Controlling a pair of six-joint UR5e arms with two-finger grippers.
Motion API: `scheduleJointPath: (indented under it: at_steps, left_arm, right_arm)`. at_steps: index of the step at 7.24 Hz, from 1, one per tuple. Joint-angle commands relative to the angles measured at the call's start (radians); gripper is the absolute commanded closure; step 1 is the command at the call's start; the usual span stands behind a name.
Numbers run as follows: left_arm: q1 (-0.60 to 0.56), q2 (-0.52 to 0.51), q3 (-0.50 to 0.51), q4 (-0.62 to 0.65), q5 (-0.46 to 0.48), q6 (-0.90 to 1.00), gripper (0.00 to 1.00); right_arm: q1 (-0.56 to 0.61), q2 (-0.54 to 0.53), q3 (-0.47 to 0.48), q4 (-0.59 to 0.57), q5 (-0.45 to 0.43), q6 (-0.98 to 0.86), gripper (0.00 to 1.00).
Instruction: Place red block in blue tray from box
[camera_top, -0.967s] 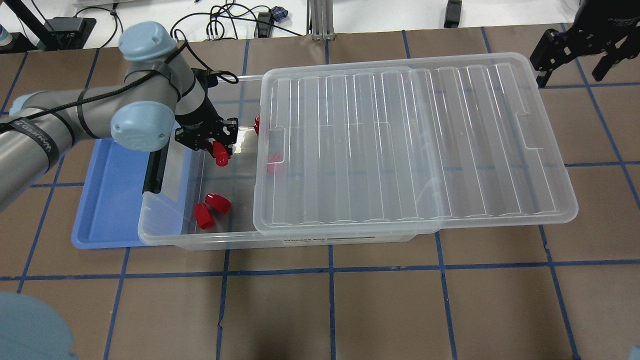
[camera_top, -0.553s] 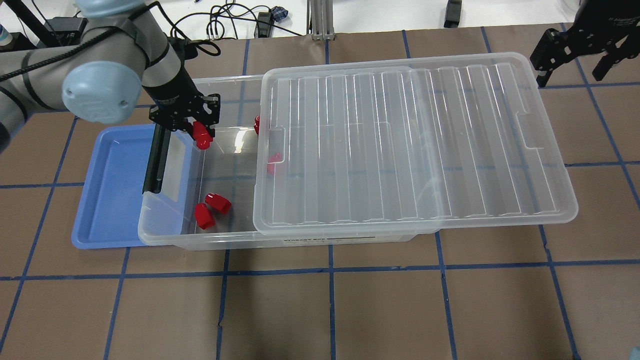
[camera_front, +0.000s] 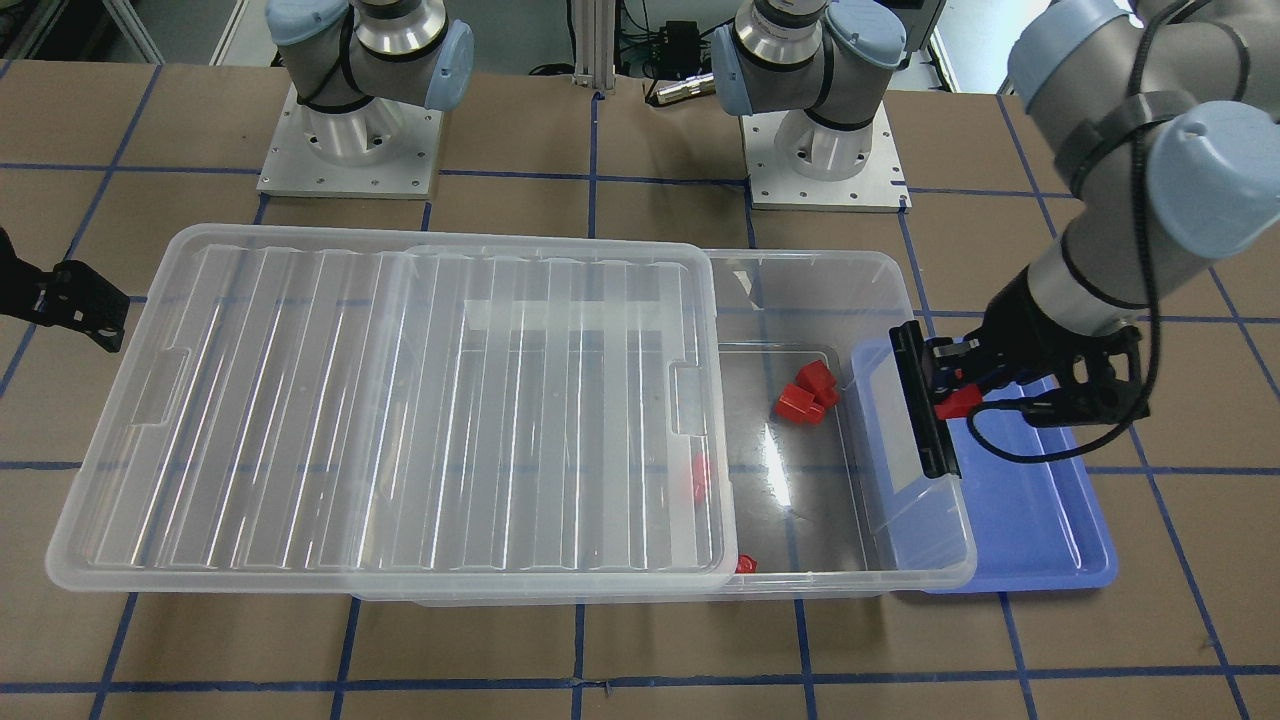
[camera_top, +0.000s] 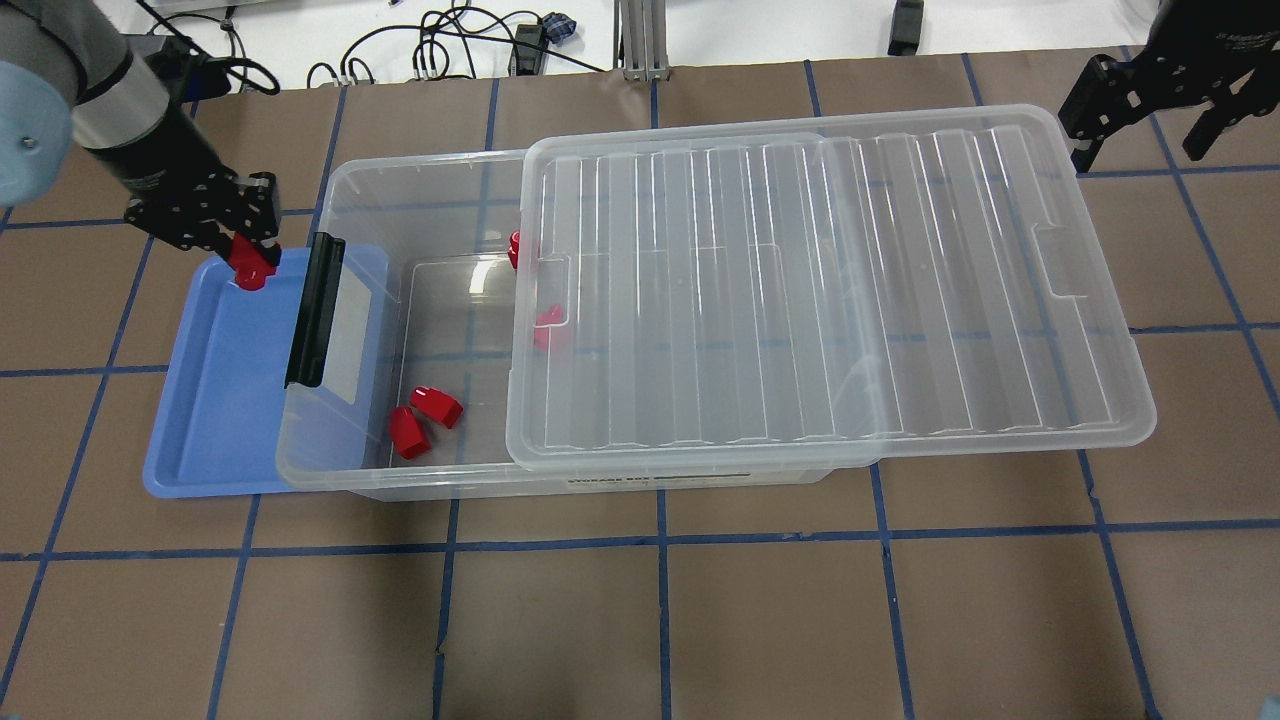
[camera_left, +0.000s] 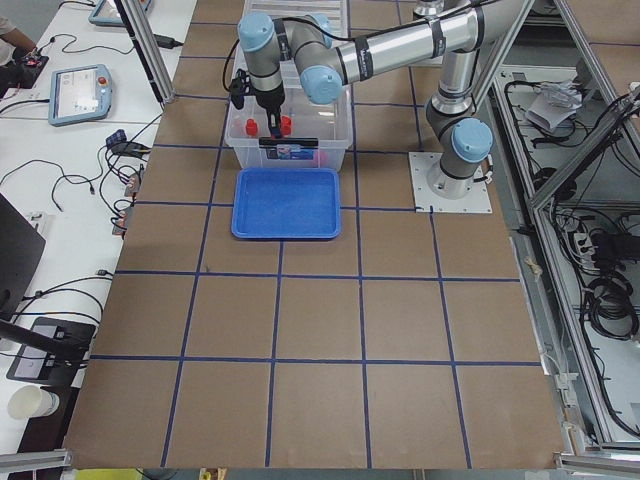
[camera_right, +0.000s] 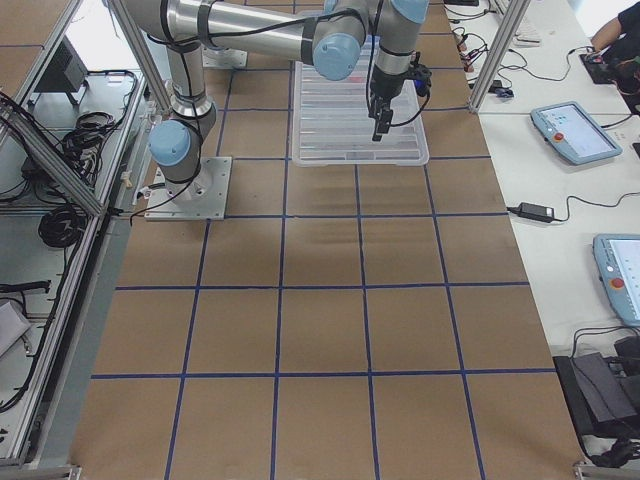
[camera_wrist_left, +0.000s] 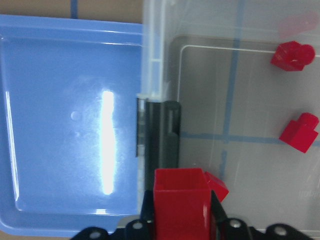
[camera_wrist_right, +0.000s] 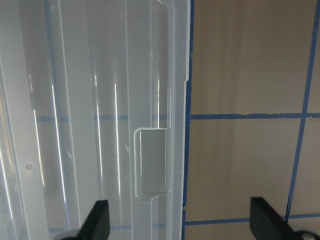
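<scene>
My left gripper (camera_top: 246, 258) is shut on a red block (camera_top: 250, 268) and holds it over the far end of the blue tray (camera_top: 215, 400), just left of the box's black latch handle (camera_top: 318, 310). The left wrist view shows the block (camera_wrist_left: 180, 202) between the fingers, with the tray (camera_wrist_left: 70, 125) below. The clear box (camera_top: 345, 190) has its ribbed lid (camera_top: 830, 280) slid to the right, which leaves the left end open. Two red blocks (camera_top: 424, 418) lie in the open end and others show dimly under the lid's edge (camera_top: 545, 328). My right gripper (camera_top: 1145, 135) is open and empty beyond the lid's far right corner.
The box's left end overlaps the blue tray's right side (camera_front: 1030, 520). The right wrist view looks down on the lid's edge (camera_wrist_right: 150, 170) and brown table paper with blue tape lines (camera_wrist_right: 240, 116). Cables and gear lie past the table's far edge.
My left gripper has carried the red block leftward, from above the box's open end, past the latch handle, to above the blue tray's far end. The right gripper has not moved.
</scene>
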Motion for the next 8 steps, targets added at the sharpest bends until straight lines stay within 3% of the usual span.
scheduleJointPath:
  at_steps: [1, 4, 5, 6, 7, 8]
  left_arm:
    - [0.14, -0.073, -0.042, 0.065, -0.008, 0.215, 1.0]
    - [0.151, -0.152, -0.256, 0.392, -0.011, 0.222, 1.0]
    - [0.151, -0.181, -0.268, 0.435, -0.01, 0.219, 1.0]
    - [0.151, -0.195, -0.265, 0.44, -0.007, 0.22, 0.7]
    - [0.148, -0.177, -0.254, 0.424, 0.004, 0.21, 0.09]
    - [0.136, -0.152, -0.246, 0.386, 0.003, 0.208, 0.04]
  right_arm:
    - [0.001, -0.001, 0.0, 0.001, 0.003, 0.0, 0.0]
    - [0.001, -0.003, 0.0, 0.002, 0.006, 0.005, 0.0]
    - [0.003, -0.004, -0.005, 0.001, 0.008, 0.005, 0.0]
    - [0.003, -0.003, -0.005, -0.001, 0.006, 0.005, 0.0]
    - [0.003, -0.003, -0.003, -0.002, 0.008, 0.005, 0.0]
    - [0.003, -0.003, -0.008, -0.005, 0.008, 0.005, 0.0]
